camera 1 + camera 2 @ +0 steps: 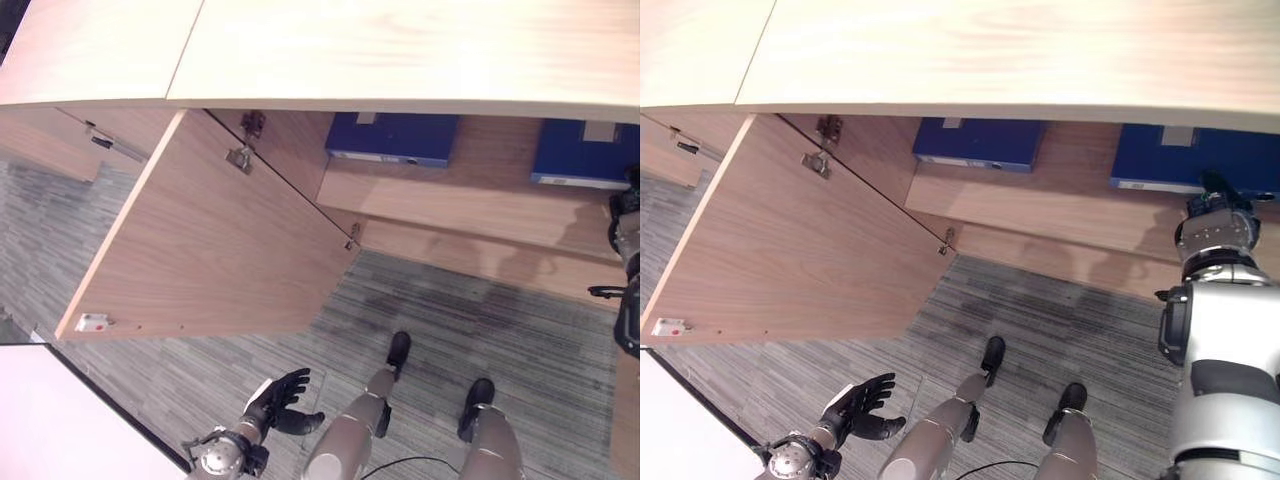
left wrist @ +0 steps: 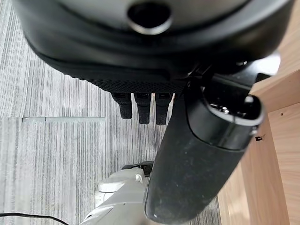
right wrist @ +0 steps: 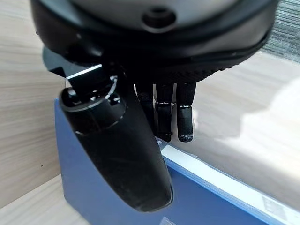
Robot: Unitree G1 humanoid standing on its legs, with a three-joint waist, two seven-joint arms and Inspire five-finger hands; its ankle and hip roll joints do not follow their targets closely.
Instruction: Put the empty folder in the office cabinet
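A blue folder (image 1: 1165,155) lies on the shelf inside the open cabinet, at its right. My right hand (image 1: 1223,195) reaches into the cabinet at that folder's right end. In the right wrist view the fingers (image 3: 184,117) are nearly straight, with their tips at the top edge of the blue folder (image 3: 211,197) and the thumb in front of it. My left hand (image 1: 280,396) hangs low over the carpet at the lower left, fingers spread and holding nothing. In the left wrist view its fingers (image 2: 143,107) point at the floor.
A second blue folder (image 1: 392,137) lies further left on the same wooden shelf (image 1: 470,195). The cabinet door (image 1: 210,250) stands swung open to the left. The cabinet top (image 1: 400,50) overhangs the shelf. A white table corner (image 1: 50,420) is at the lower left.
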